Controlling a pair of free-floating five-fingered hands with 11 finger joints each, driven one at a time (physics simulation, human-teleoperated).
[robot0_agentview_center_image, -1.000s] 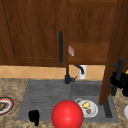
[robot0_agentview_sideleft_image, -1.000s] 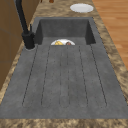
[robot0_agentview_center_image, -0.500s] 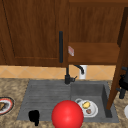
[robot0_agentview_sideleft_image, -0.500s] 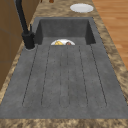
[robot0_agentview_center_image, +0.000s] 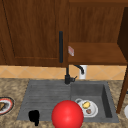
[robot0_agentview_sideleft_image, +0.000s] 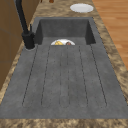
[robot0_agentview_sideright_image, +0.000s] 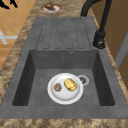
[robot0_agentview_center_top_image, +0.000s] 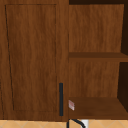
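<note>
- The left hand (robot0_agentview_center_image: 34, 117) hangs low out in front of the counter, clear of the drainboard (robot0_agentview_center_image: 45, 97). It reads as a dark lump, and whether its fingers are spread or curled cannot be told from here.
- Just to its right shows the red ball (robot0_agentview_center_image: 67, 114), nearer the camera than the sink (robot0_agentview_center_image: 107, 100).
- First risk: a round ball beside a hand whose hold can't be judged. A sideways brush, rather than a proper wrap, would likely send it away.
- Second risk: the basin lies just behind and to the right. There a white plate (robot0_agentview_sideright_image: 51, 96) carries a yellow piece (robot0_agentview_sideright_image: 70, 84) and a brown piece (robot0_agentview_sideright_image: 57, 87). A ball knocked that way could land on it and scatter the food.
- Third risk: the drainboard grooves run towards the basin, so a dropped ball may well be steered straight in.
- The counter plate (robot0_agentview_center_image: 7, 105) lies near the hand on its left. A wide swing that way could clip it.
- Up behind, the black faucet (robot0_agentview_center_image: 67, 75) stands by the basin's back corner. A high lift across the sink would have to mind it.
</note>
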